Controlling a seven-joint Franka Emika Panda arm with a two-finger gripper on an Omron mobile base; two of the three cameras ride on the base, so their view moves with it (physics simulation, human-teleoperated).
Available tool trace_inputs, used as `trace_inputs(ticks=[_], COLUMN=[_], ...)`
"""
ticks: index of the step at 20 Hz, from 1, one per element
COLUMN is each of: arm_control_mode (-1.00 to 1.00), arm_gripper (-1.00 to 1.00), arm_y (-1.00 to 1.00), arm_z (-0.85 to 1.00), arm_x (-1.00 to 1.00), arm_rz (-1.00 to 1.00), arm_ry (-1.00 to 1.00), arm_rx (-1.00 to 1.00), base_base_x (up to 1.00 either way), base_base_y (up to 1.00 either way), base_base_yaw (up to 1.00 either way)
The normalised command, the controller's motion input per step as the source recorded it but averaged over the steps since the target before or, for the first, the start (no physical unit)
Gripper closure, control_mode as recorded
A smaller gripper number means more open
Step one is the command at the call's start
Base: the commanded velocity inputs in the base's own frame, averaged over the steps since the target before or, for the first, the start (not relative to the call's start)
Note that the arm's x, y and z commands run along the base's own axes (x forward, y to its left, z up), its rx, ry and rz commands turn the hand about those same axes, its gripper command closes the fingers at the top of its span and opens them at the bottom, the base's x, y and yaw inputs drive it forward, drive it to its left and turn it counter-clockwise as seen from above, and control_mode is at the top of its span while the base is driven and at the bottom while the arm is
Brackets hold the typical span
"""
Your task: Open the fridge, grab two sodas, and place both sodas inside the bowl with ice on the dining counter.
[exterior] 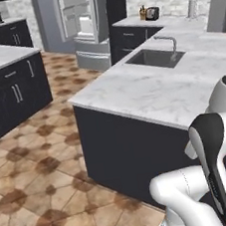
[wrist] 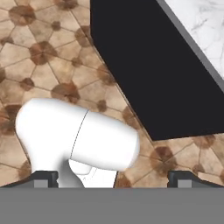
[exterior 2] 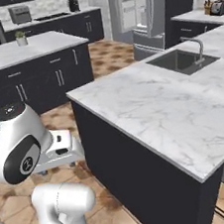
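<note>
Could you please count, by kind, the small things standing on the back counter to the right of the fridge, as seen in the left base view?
Knife block: 1
Toaster: 1
Paper towel roll: 1
Total: 3

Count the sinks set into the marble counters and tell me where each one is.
1. The sink is sunk into the far part of the long marble counter, with a curved faucet at its right side. Others could lie outside these views.
</note>
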Motion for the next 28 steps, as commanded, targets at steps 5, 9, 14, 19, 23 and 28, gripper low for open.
trace_inputs(ticks=[5, 9, 14, 19, 23, 28], arm_control_mode=[1.00, 1.00, 1.00, 1.00, 1.00, 1.00], arm_gripper=[-1.00, -1.00, -1.00, -1.00, -1.00, -1.00], arm_y=[0.00, 0.00, 0.00, 0.00, 0.00, 0.00], arm_z=[0.00, 0.00, 0.00, 0.00, 0.00, 0.00], arm_x=[0.00, 0.00, 0.00, 0.00, 0.00, 0.00], arm_rz=[0.00, 0.00, 0.00, 0.00, 0.00, 0.00], arm_ry=[0.00, 0.00, 0.00, 0.00, 0.00, 0.00], arm_rx=[0.00, 0.00, 0.00, 0.00, 0.00, 0.00], base_base_x=[0.50, 0.51, 0.51, 0.57, 0.67, 0.69], base_base_y=[1.00, 1.00, 1.00, 1.00, 1.00, 1.00], base_base_yaw=[-0.23, -0.23, -0.22, -0.22, -0.20, -0.20])
